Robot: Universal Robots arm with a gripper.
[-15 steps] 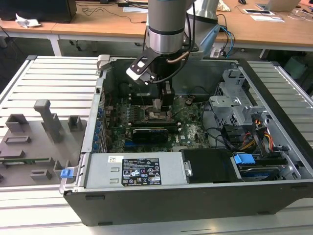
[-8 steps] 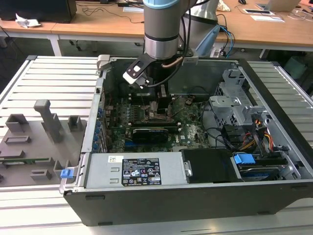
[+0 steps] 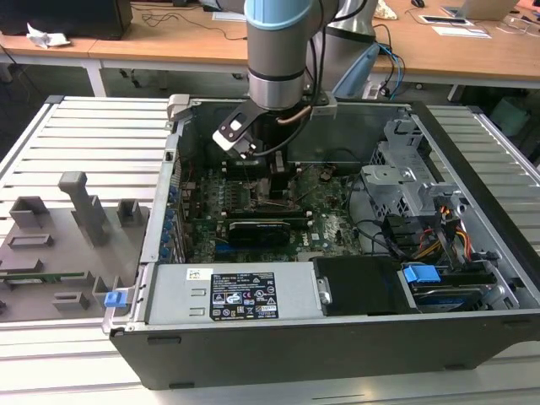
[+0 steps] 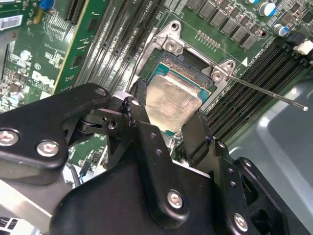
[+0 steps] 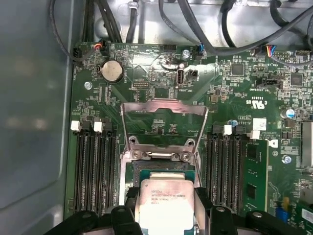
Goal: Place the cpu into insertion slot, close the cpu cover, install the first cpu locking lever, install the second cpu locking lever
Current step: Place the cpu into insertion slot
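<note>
My gripper (image 4: 167,106) is shut on the cpu (image 4: 173,100), a flat square chip with a silver top, one black finger (image 4: 138,95) on each of two opposite edges. It holds the chip right over the insertion slot (image 4: 188,68), the dark square socket with a metal rim on the green motherboard; I cannot tell whether it is seated. In the first wrist view the cpu (image 5: 164,205) sits between the fingers (image 5: 200,198), and the cpu cover (image 5: 164,104) stands open beyond the slot (image 5: 161,167). A thin locking lever (image 4: 264,90) sticks out unlatched. In the exterior view the gripper (image 3: 274,181) is down inside the case.
Long black RAM slots (image 5: 95,166) flank the socket on both sides. A black graphics card (image 3: 257,228) lies across the board, with the power supply (image 3: 245,295) in front and the drive cage (image 3: 413,181) at the exterior view's right. Grey fixtures (image 3: 76,211) stand outside the case.
</note>
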